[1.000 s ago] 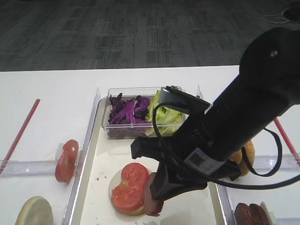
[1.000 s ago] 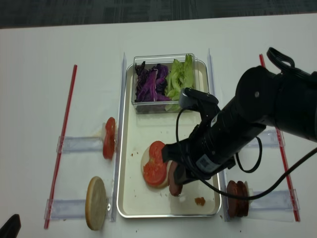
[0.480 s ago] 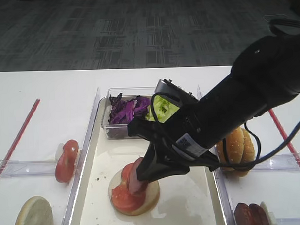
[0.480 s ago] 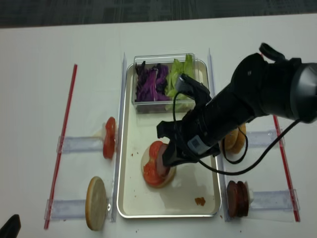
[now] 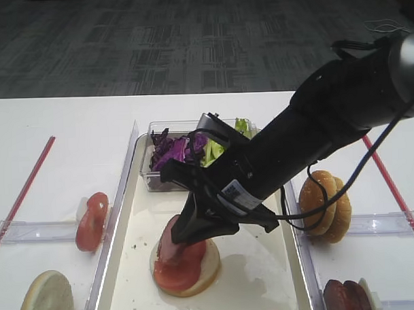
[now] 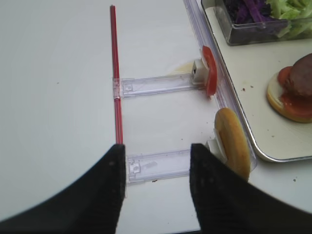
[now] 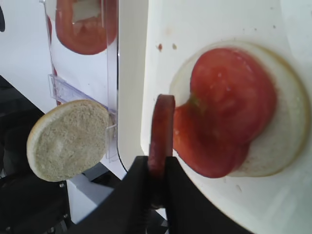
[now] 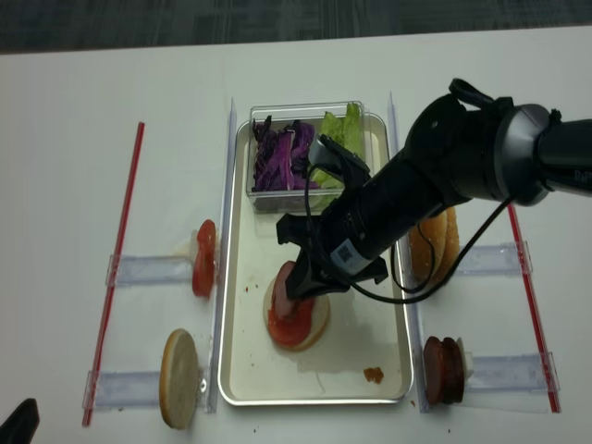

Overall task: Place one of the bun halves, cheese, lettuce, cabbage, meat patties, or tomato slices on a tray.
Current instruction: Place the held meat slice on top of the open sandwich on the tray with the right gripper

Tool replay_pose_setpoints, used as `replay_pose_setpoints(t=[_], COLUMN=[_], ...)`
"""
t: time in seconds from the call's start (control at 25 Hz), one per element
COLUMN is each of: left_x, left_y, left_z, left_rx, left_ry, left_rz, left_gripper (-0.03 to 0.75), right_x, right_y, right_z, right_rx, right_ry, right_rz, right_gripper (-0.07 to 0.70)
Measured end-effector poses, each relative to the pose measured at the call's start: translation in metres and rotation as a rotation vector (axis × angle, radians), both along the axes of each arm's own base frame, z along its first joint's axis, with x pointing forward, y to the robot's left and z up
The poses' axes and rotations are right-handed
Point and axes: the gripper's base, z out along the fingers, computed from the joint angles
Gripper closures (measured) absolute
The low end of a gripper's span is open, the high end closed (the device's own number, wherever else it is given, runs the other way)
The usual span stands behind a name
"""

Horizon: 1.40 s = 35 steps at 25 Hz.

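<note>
Clearly the right gripper (image 7: 157, 187) has its jaws clenched on a thick reddish-brown meat patty (image 7: 161, 134), held on edge over glossy tomato slices (image 7: 229, 112) — these lie on a pale, flat bun half (image 7: 287, 146) inside the cream tray (image 8: 351, 370). Behind it, a clear box holds shredded purple cabbage (image 8: 282, 153) and ruffled lettuce (image 8: 340, 134). The black arm hides the tray's middle; the left gripper (image 6: 155, 185) gapes empty above the white table (image 6: 58, 97).

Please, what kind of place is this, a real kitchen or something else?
Probably a lab or office test bench, not a kitchen: grey carpet tiles lie behind a white table, red tape lines mark it, and clear plastic holders keep burger parts standing beside the tray.
</note>
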Motion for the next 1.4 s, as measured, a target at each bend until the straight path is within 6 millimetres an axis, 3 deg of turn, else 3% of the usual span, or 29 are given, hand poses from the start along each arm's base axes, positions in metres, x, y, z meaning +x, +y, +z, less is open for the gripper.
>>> replay_pose_setpoints(t=[0.36,1.4], left_x=[0.0,0.0], left_y=[0.0,0.0], left_z=[0.0,0.0], left_rx=[0.0,0.0], left_ry=[0.0,0.0], left_rz=[0.0,0.0], left_gripper=[0.423,0.423], right_x=[0.006,0.011], right_y=[0.003,-0.006], right_z=[-0.013,-0.02], right_rx=[-0.009,-0.064], right_ry=[0.017,0.01], right_rz=[0.004,0.017], right_gripper=[0.524,0.524])
